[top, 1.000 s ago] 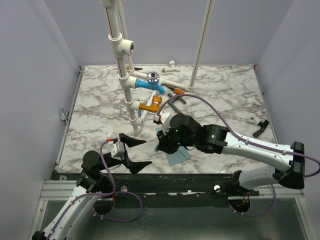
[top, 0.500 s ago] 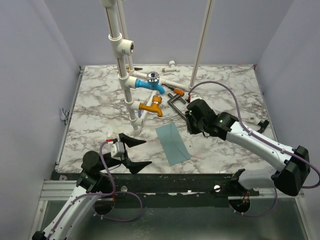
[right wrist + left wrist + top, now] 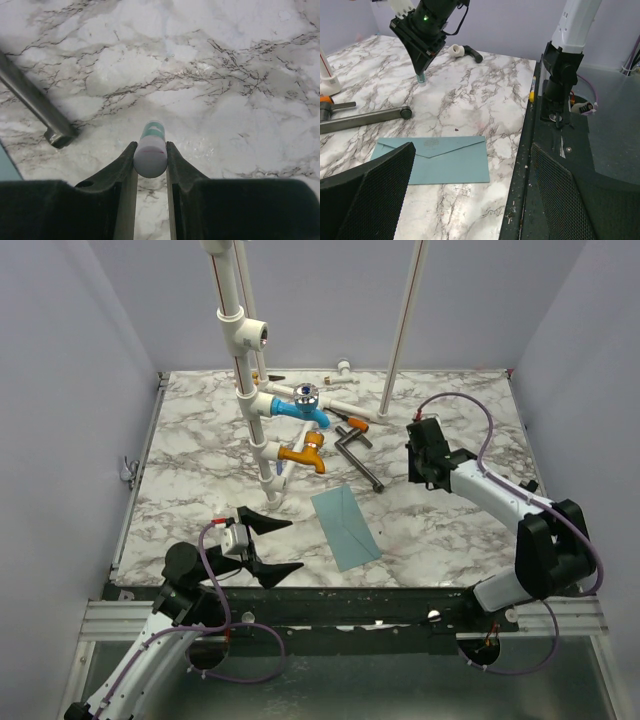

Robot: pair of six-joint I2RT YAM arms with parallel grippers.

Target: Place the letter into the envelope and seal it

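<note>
Envelope, light blue, lies flat on the marble table near its front edge, with its pointed flap folded down and neither gripper touching it. A pipe stand with taps rises behind it, and a grey metal bar lies beside that. The left gripper hovers just left of the envelope, jaws spread wide and holding nothing. The right gripper, well apart to the right, clamps a small white-and-teal stick pointed down at the tabletop.
</note>
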